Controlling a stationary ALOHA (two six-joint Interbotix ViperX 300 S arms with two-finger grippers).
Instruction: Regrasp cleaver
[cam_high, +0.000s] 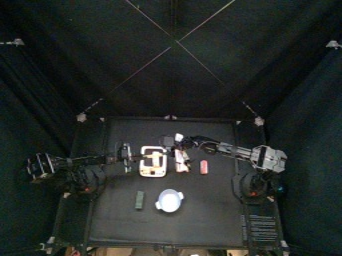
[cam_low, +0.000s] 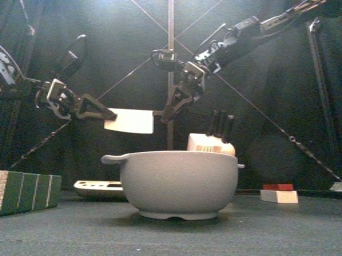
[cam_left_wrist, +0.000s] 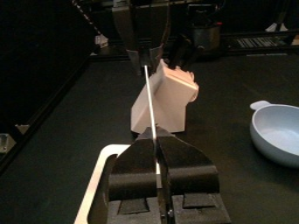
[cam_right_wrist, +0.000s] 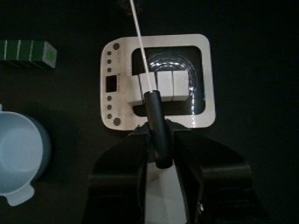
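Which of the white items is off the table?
The cleaver, up in the air; the bowl and the white-and-yellow block rest on the table.

One cleaver (cam_low: 131, 122) is in view, its pale blade sitting left of centre in the front view. There are two arms, each ending in one tool: the left tool (cam_left_wrist: 159, 140) and the right tool (cam_right_wrist: 162, 131). On the tabletop (cam_high: 114, 190) there is one round white bowl (cam_high: 168, 202), one white-and-yellow block (cam_high: 152, 160), one small red oblong piece (cam_high: 205, 167) and one dark green ribbed block (cam_right_wrist: 28, 54). One knife block (cam_left_wrist: 173, 87) stands upper centre in the left wrist view.
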